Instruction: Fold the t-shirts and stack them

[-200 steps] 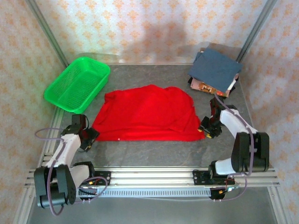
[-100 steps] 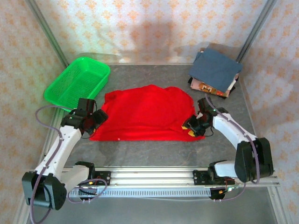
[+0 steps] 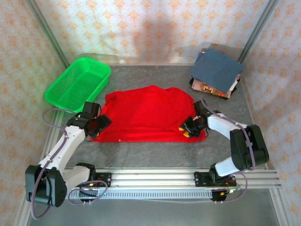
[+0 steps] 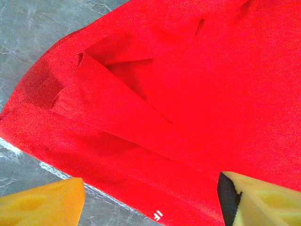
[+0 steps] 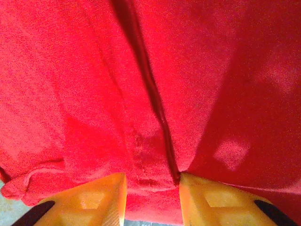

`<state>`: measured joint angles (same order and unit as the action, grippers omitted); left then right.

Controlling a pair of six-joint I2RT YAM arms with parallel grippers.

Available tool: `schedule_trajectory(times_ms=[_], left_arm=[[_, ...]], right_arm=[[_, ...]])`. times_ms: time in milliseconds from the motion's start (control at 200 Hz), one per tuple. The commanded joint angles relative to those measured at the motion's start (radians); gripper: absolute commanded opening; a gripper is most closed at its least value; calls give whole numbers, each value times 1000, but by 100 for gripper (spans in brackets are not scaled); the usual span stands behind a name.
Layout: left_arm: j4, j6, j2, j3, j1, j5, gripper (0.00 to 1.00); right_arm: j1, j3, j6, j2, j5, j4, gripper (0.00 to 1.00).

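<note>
The red t-shirt (image 3: 148,113) lies spread on the table (image 3: 155,155), and we are taking its near corners for a fold. Our left gripper (image 3: 97,128) stands wide open and empty at the left corner. The right gripper (image 3: 185,130) is half-closed about a cloth ridge, and we cannot tell if it grips. Next, both must pinch firmly.

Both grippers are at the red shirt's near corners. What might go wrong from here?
1. Right gripper straddles a bunched ridge of the bright red cloth t-shirt; it may pinch several layers and lift unevenly.
2. Open left gripper has one finger off the hem, over the grey table; it could catch only the edge and slip.
</note>
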<state>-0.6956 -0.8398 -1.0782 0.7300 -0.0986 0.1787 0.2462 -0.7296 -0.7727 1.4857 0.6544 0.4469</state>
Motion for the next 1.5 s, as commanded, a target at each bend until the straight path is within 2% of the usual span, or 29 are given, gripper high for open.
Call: schedule_trajectory(times_ms=[0, 130, 335, 475, 1011, 1246, 1391, 1496], left_arm=[[19, 1, 2, -5, -9, -13, 75], [5, 4, 9, 6, -10, -19, 75], [-16, 18, 19, 27, -9, -23, 75], [-38, 42, 19, 43, -10, -30, 75], [-41, 72, -1, 23, -9, -35, 75], [-46, 76, -2, 6, -9, -31, 74], [-48, 76, 5, -4, -10, -31, 74], [-48, 76, 6, -12, -9, -33, 74]], right_arm=[[8, -35, -4, 35, -21, -18, 33], [10, -43, -9, 39, -41, -26, 28], [9, -109, -9, 54, -52, -19, 5], [10, -173, 11, 77, -47, 13, 1], [24, -463, 74, 317, 5, 63, 0], [53, -538, 98, 416, 40, 74, 2], [67, -574, 123, 462, 37, 102, 8], [67, -575, 142, 467, 24, 107, 19]])
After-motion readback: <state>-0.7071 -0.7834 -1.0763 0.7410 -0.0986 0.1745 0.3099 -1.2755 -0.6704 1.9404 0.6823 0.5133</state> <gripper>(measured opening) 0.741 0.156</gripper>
